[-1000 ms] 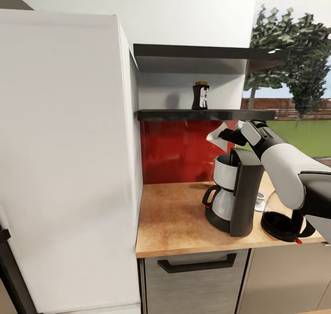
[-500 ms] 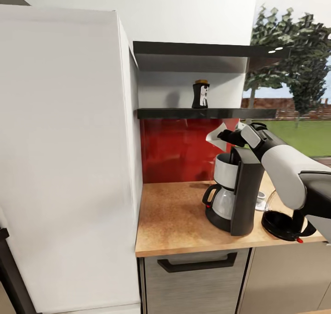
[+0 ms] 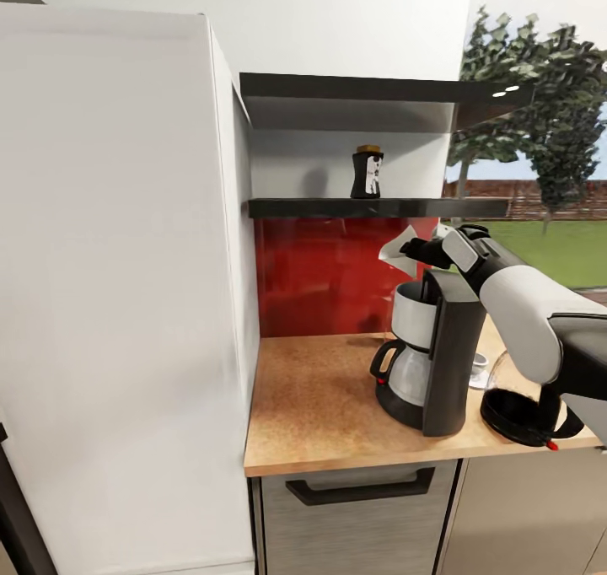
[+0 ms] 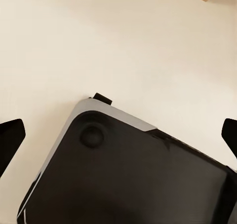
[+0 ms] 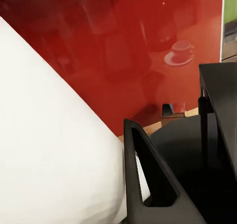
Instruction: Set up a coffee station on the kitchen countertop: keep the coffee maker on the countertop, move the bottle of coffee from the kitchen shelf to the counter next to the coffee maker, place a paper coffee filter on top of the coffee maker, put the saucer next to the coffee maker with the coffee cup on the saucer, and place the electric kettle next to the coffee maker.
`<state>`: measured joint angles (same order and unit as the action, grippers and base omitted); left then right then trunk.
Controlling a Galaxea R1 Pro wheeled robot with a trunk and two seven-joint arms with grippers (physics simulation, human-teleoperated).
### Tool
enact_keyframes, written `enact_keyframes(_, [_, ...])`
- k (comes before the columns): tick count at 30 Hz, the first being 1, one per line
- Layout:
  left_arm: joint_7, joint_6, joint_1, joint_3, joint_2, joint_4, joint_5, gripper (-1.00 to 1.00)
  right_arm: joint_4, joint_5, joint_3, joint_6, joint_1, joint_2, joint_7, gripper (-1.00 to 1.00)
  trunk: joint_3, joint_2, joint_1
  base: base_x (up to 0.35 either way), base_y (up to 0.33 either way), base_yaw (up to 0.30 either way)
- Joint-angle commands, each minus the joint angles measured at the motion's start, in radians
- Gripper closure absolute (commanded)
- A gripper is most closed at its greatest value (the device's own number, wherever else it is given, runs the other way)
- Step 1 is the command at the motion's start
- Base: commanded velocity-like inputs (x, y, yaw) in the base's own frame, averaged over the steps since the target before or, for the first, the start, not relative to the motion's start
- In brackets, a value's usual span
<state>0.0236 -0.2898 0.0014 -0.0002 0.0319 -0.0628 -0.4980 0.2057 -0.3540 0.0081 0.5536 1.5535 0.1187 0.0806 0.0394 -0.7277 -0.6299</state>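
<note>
Little has changed since the earlier frames: the view has drifted slightly, and the right tool (image 3: 419, 251) stays closed on the paper coffee filter (image 3: 398, 250), hovering just above the coffee maker (image 3: 428, 351), not yet set down. Nearest, the electric kettle (image 3: 524, 406) stands on the worktop (image 3: 316, 406) just beside the maker, apparently placed. Behind the maker a saucer with the coffee cup (image 3: 479, 364) peeks out; cup-on-saucer looks done, though it is partly hidden. Farther back, above the red backsplash (image 3: 320, 276), the bottle of coffee (image 3: 367, 173) sits on the kitchen shelf (image 3: 337, 208), unmoved. Left tool (image 4: 118, 135) in its wrist view shows fingertips spread wide, empty, over a dark robot part. Judgement: filter drop and bottle transfer remain.
</note>
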Motion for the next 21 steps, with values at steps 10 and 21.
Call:
enact_keyframes(10, [0.002,0.000,0.000,-0.003,0.000,-0.002,0.003,-1.00,0.002,-0.011,0.001,0.004,0.000,0.000,0.004,1.00,0.030,-0.064,-0.035,0.000,0.000,0.000])
enact_keyframes(21, [0.002,0.000,0.000,-0.004,0.000,-0.002,0.003,-1.00,0.002,-0.011,0.000,0.004,0.000,0.000,0.004,1.00,0.064,-0.141,-0.077,0.000,0.000,0.000])
